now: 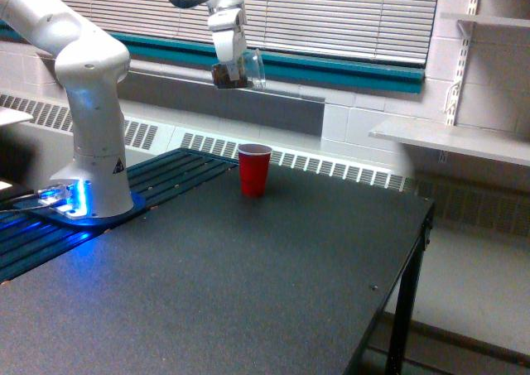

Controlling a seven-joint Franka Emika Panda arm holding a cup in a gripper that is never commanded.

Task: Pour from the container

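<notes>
The hand [231,60] hangs high over the far side of the table [248,292], clamped on the clear cup [240,70], whose lower part shows brown grains through the wall. The clear cup sits well above the red cup [254,170], which stands upright on the table near its far edge. What the pour turns on is this: the red cup lies almost straight below the clear cup, only slightly to the exterior view's right. The clear cup's long axis looks tilted, its mouth leaning toward the right, though how far it tips is hard to judge against the teal sill and wall behind it. No falling stream of grains can be made out. The fingers themselves are small and partly lost behind the cup, so exactly where they grip it cannot be told. The arm's upper links are cut off by the top edge; its base [93,189] stands at the left.
</notes>
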